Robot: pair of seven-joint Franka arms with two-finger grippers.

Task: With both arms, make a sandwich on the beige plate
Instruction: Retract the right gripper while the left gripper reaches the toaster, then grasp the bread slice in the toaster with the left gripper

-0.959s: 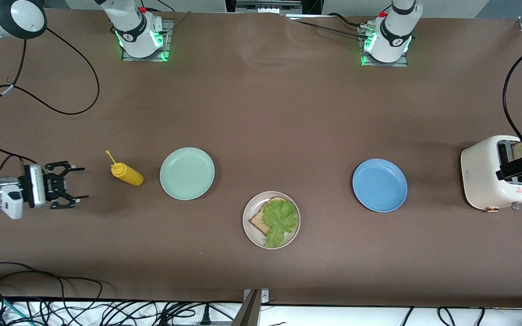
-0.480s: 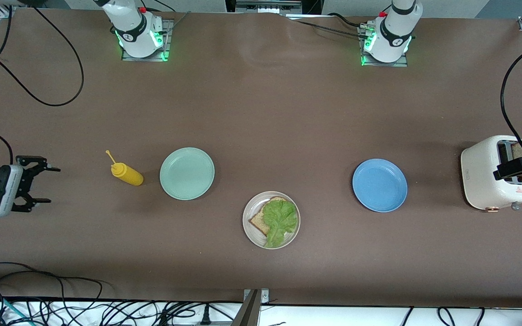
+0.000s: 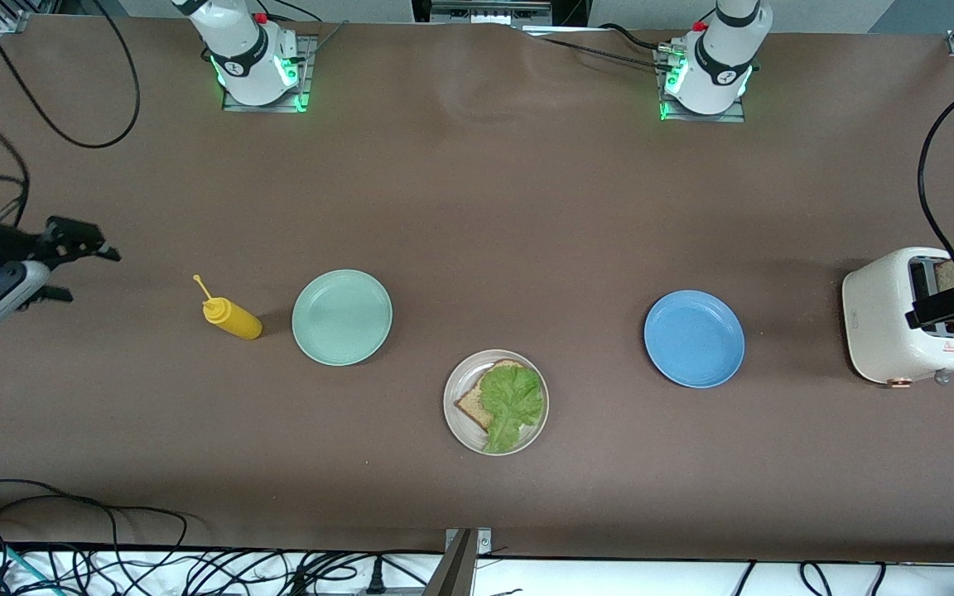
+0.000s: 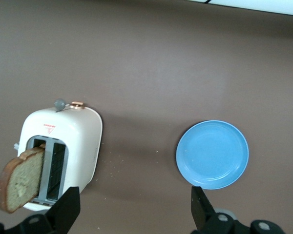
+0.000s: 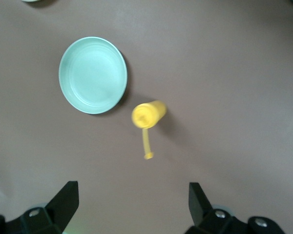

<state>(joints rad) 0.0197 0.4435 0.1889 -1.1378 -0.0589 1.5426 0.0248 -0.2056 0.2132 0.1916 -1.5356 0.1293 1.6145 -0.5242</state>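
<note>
right hand [image 3: 63, 261] hangs over bare counter [image 3: 477, 207] at the right arm's end, at about 9 o'clock in the front view, fingers spread wide, nothing in them. the right arm is moving.

yellow squeeze bottle [image 3: 231, 318] stands upright, just beside the mint green plate [image 3: 342, 317] toward the right arm's end. that plate holds nothing.

beige plate [image 3: 456, 420] sits near 6 o'clock from the counter's middle, nearest the front camera of the three plates. on it: one bread slice [image 3: 471, 401], with the lettuce leaf [image 3: 513, 401] laid over it and covering most of it. no top slice yet.

blue plate [image 3: 694, 338] stands between the beige plate and the toaster [image 3: 883, 319], holding nothing.

toaster at 3 o'clock, at the left arm's end. second bread slice [image 4: 19, 178] sticks up out of one slot, leaning. left hand [image 4: 132, 207] hovers right over the toaster, fingers released and wide apart; in the left wrist view the slice sits just by one finger [image 4: 66, 209], not gripped as far as can be told.

judged progress: bottom slice and lettuce placed, roughly two thirds done. left to do: close on the toaster slice, lift it clear of the slot, carry it over the blue plate's area to the beige plate, and set it square on the lettuce.
</note>
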